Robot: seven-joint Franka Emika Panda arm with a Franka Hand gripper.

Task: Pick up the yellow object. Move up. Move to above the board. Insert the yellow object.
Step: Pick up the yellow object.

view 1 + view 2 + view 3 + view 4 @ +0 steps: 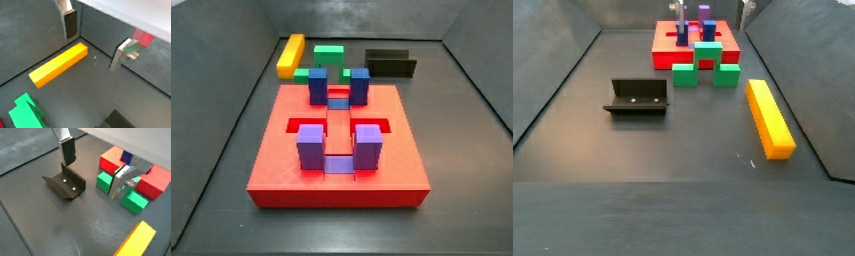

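The yellow object (59, 64) is a long yellow-orange bar lying flat on the dark floor, also seen in both side views (291, 55) (770, 118). The board (338, 150) is a big red slab with blue and purple posts; it lies at the far end in a side view (696, 42), and its red edge shows in a wrist view (112, 160). My gripper (92, 52) (91, 180) hangs open above the floor, off the bar's end, with only bare floor between its fingers (69, 25). It touches nothing.
The dark fixture (65, 183) (637, 97) stands on the floor across from the bar. A green piece sits against the board's edge, between bar and fixture. The same green piece (25, 114) shows near the bar's far end. Grey walls enclose the floor.
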